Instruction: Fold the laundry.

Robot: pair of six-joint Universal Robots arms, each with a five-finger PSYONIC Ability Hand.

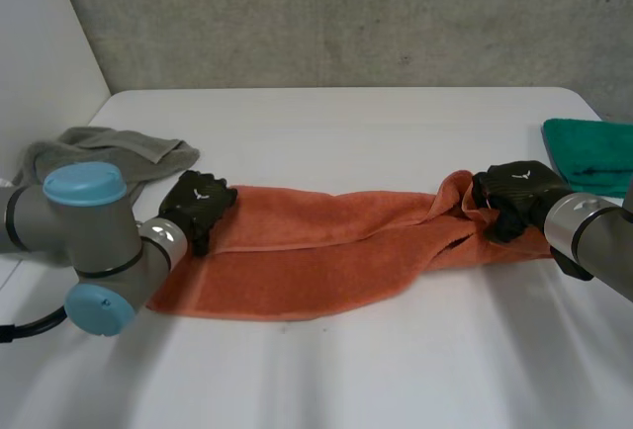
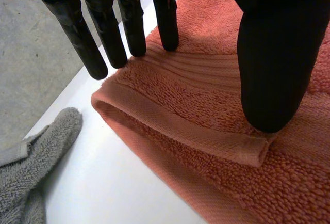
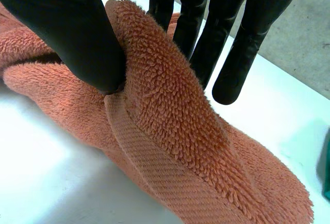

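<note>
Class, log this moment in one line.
left hand: open, on orange towel corner | right hand: pinches opposite end | grey towel, green towel: aside

Green towel [image 1: 591, 155] partly past view's edge.

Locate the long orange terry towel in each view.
Head view: orange terry towel spans the white table between left hand and right hand.
Left wrist view: folded corner under that hand's fingertips and thumb.
Right wrist view: end pinched by that hand.
Shared landmark: white table.

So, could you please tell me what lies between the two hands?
In the head view, the orange towel lies along the table from the left hand to the right hand, which pinches its other end.
</note>
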